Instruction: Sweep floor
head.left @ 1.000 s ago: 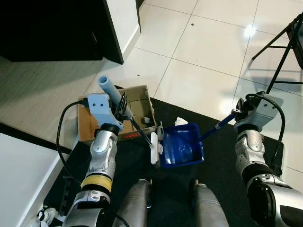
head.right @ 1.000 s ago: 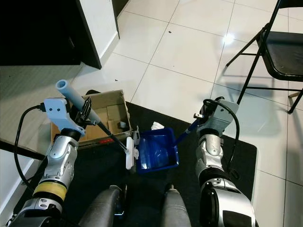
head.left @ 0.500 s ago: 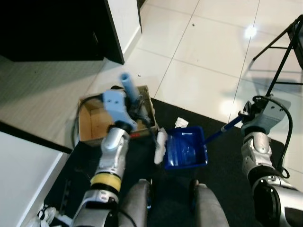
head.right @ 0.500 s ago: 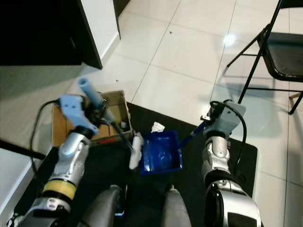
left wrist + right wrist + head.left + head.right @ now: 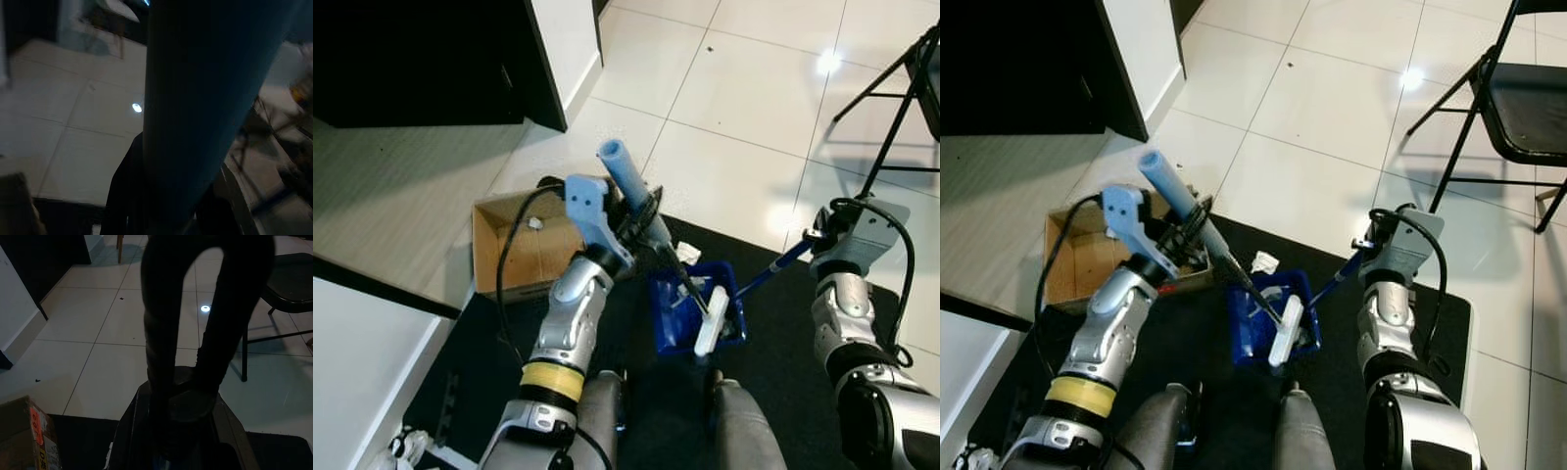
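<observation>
While held over the black mat [image 5: 480, 382], moves with its white head over the blue dustpan [image 5: 677, 315]: a hand brush [image 5: 709, 320], light-blue grip [image 5: 632, 190] slanting up and back toward the robot's left, long axis running diagonally from the pan to the left gripper [image 5: 631, 211], jaws clamped round that grip. Lies just beyond the pan's far lip, on the mat: a crumpled white scrap [image 5: 686, 252], apparently the debris left to sweep, so brush head sits nearer the robot than the scrap and would need to reach past it and draw back. Holds the pan by its blue handle [image 5: 773, 272], which angles up to the robot's right: right gripper [image 5: 1363, 247], jaws closed on it. Sits to the left, touching the mat's edge: an open cardboard box [image 5: 514, 257], with an orange label on one flap, writing too small to read. Stands on white tiles at far right: a black folding chair [image 5: 1518, 98].
</observation>
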Controlling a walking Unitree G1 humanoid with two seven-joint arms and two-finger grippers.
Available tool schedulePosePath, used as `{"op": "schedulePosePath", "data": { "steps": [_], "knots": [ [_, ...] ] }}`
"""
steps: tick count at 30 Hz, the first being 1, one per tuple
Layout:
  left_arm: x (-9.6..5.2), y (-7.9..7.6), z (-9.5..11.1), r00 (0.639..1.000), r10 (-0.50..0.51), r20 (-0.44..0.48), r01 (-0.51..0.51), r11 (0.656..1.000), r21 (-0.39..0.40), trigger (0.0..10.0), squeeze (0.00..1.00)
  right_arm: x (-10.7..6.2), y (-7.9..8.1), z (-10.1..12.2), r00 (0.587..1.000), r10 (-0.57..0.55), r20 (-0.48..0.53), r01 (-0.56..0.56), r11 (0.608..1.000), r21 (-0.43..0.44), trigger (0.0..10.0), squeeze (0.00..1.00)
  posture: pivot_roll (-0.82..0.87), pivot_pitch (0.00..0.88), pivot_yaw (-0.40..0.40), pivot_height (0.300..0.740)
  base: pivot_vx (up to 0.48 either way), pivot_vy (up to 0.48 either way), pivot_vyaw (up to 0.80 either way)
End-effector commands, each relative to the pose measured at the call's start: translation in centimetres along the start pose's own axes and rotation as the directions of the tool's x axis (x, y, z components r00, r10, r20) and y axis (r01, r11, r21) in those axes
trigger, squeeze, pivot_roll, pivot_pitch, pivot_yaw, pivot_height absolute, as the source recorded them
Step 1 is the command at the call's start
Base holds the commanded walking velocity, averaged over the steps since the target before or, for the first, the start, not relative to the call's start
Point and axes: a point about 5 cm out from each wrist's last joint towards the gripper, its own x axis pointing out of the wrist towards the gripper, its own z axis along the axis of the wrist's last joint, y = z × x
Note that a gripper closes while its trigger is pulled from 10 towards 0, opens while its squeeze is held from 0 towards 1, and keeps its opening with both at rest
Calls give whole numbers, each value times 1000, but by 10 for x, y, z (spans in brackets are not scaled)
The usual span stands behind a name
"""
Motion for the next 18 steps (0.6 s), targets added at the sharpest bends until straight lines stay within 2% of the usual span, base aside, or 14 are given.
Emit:
{"op": "schedulePosePath", "data": {
  "steps": [1,4,5,8,13,15,17,18],
  "knots": [
    [4,0,16,998,-10,58,11,1000,-4,10000,0,-9,-7,-16,997,-11,-75,10,1000,-19,10000,0,52,258,14,740,0,0,0],
    [6,2,22,997,-27,66,25,1000,19,10000,0,-9,-7,-15,997,-9,-76,7,1000,-21,10000,0,52,256,13,740,0,0,0],
    [7,5,29,995,-90,46,85,993,87,10000,0,-9,-7,-15,997,-6,-76,4,1000,-22,10000,0,50,251,12,740,0,0,0],
    [6,9,34,991,-134,17,131,984,120,10000,0,-8,-6,-15,997,-4,-75,3,1000,-22,10000,0,49,248,11,740,0,0,0],
    [4,20,46,989,-148,18,146,986,80,10000,0,-7,-7,-13,998,-8,-65,8,1000,-9,10000,0,42,236,11,740,0,0,0],
    [4,24,50,991,-130,34,127,989,69,10000,0,-7,-8,-12,998,-11,-61,11,1000,-2,10000,0,41,233,11,740,0,0,0],
    [5,38,58,996,-54,77,48,997,67,10000,0,-5,-11,-9,999,-21,-44,21,1000,19,10000,0,37,224,11,740,0,0,0],
    [5,38,58,996,-54,77,48,997,67,10000,0,-5,-11,-9,999,-21,-44,21,1000,19,10000,0,37,224,11,740,0,0,0]
  ]
}}
